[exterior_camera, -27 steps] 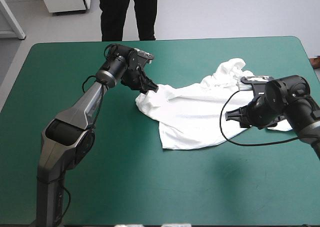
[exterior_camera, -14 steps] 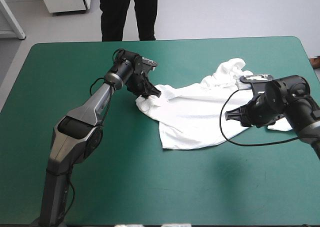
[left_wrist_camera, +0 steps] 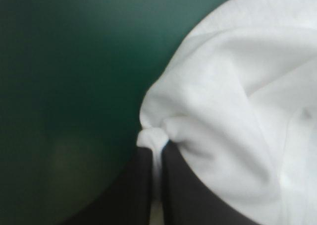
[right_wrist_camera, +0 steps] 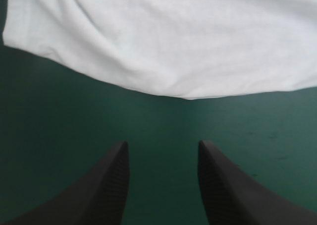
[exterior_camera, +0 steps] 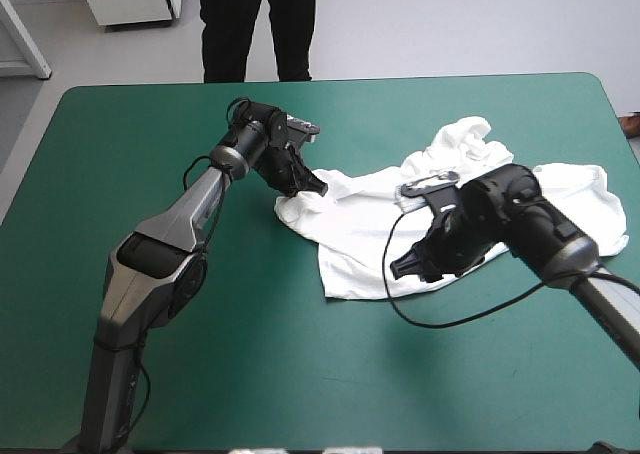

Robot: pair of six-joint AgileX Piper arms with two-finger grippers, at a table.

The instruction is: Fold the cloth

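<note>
The white T-shirt (exterior_camera: pixel 370 229) lay on the right half of the table (exterior_camera: pixel 130 174), mostly spread but rumpled, with a bunched lump at its far side. The left gripper (left_wrist_camera: pixel 154 150) was clenched on a pinch of fabric at the shirt's left corner. The right gripper (right_wrist_camera: pixel 163 144) stood with fingers apart, grasping nothing, over the teal-green cover just beside the near hem.

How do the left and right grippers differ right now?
The left gripper is shut on the T-shirt; the right gripper is open and holds nothing. The left is at the shirt's far left corner; the right hangs over bare cover, facing the shirt's near edge. The left is low, close to the table; the right is higher.
</note>
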